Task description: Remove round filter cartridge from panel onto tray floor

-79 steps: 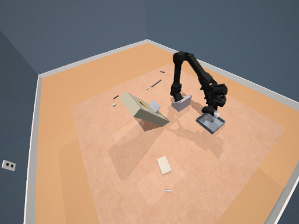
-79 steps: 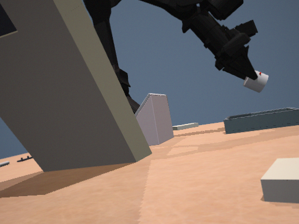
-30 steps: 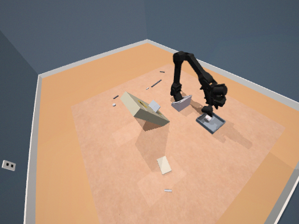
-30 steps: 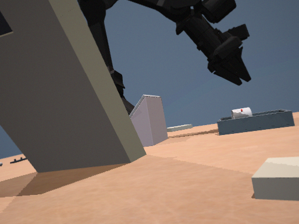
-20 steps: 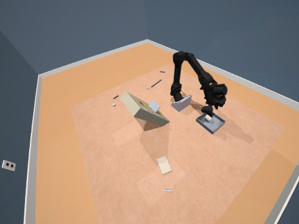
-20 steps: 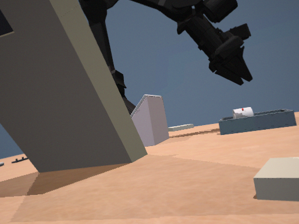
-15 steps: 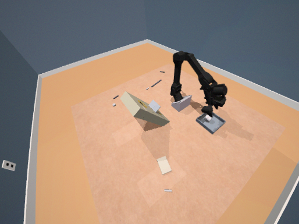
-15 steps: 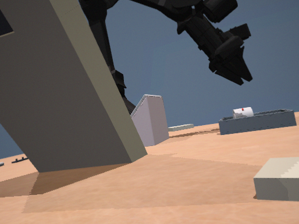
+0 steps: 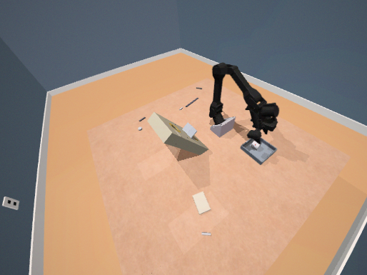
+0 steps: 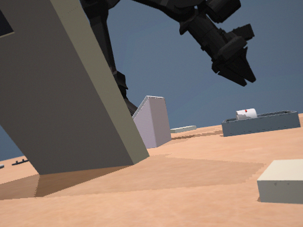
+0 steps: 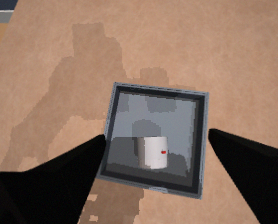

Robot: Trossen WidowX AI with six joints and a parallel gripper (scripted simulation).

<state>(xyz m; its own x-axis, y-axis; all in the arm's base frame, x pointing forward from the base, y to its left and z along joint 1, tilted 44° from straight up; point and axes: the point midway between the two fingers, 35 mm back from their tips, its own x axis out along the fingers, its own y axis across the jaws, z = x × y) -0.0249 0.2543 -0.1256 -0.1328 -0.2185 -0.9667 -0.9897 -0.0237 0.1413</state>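
The white round filter cartridge (image 9: 255, 145) (image 10: 247, 114) (image 11: 153, 152) with a small red mark lies on its side inside the grey tray (image 9: 261, 162) (image 10: 262, 127) (image 11: 204, 145), near one wall. Its slots are not visible. My gripper (image 10: 250, 83) (image 11: 155, 136) is open and empty, in the air above the tray, touching neither tray nor cartridge. The service panel (image 9: 185, 145) (image 10: 97, 75) is a tilted beige slab left of the tray, with a light flap and yellow marks on its face in the top view.
A pale lilac wedge-shaped block (image 9: 223, 127) (image 10: 153, 122) stands between the panel and the tray, near the arm's base. A cream block (image 9: 201, 203) (image 10: 283, 187) lies in front. Several small dark and light pieces lie behind the panel, and a small light bar (image 9: 206, 233) lies at the front.
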